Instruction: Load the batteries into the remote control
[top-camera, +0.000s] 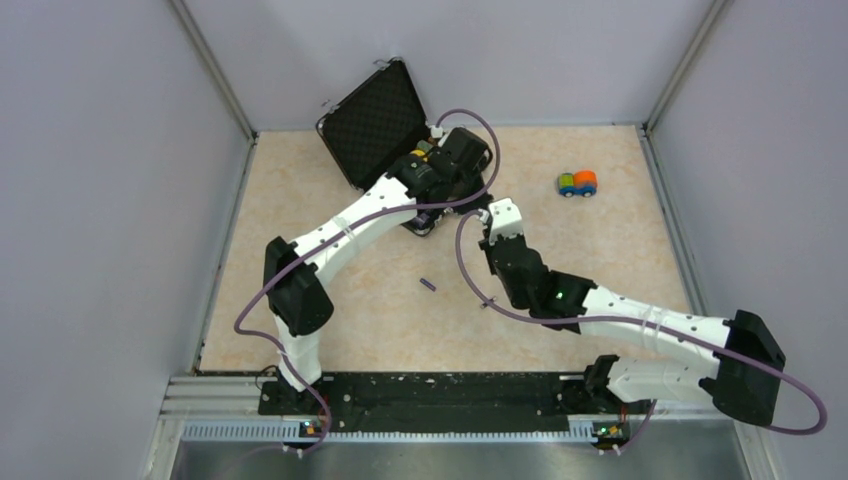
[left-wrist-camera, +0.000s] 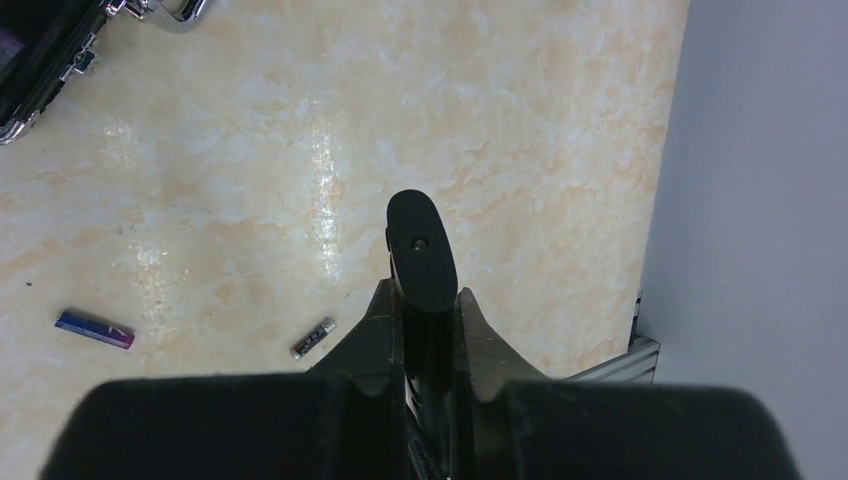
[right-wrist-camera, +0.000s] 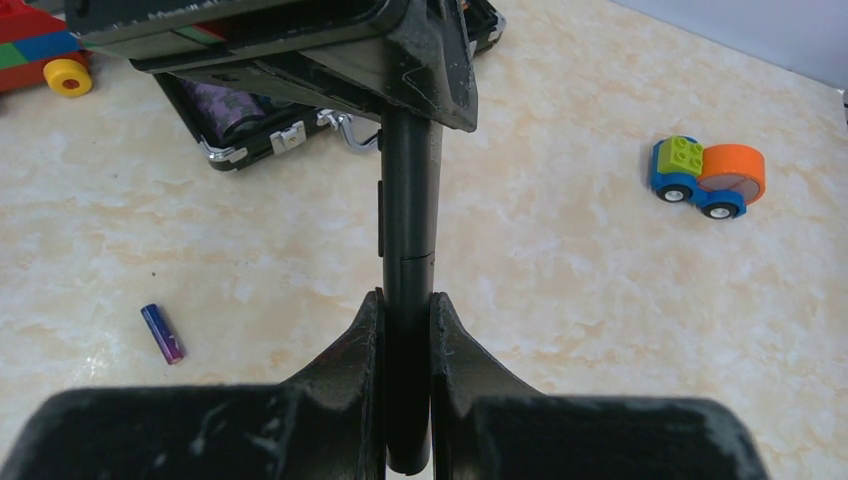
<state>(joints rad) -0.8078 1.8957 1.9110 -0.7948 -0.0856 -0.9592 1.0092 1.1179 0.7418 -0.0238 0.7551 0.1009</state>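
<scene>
— Just in front of the open black hard case with dimpled foam lining (top-camera: 372, 122), raised off the pale marbled table (top-camera: 620, 250): slim black matte plastic remote control (right-wrist-camera: 408, 210). Pinched at one end by the left end effector (left-wrist-camera: 425, 300), at the other by the right end effector (right-wrist-camera: 407, 305). Both closed narrow on the bar.

— And the batteries?

— Not loaded, by the look of it. Small glossy purple cylindrical battery (left-wrist-camera: 94, 329) lying flat on the table, on the near side of the case and well apart from it. Likewise the dark cylindrical battery with a pale metallic end (left-wrist-camera: 313, 338), near the purple one, not touching.

— Back cover off?

— Cannot tell. Only a narrow edge with one seam on show, plus a rounded tip.

— So what remains?

— Probably nearly all of it: exposing the compartment, picking up each cell, seating both, closing up.

— Handling?

— Round and slick, so likely to roll on that polished top. Hard, smooth shell on the remote, thin enough to twist between two grips.
</scene>
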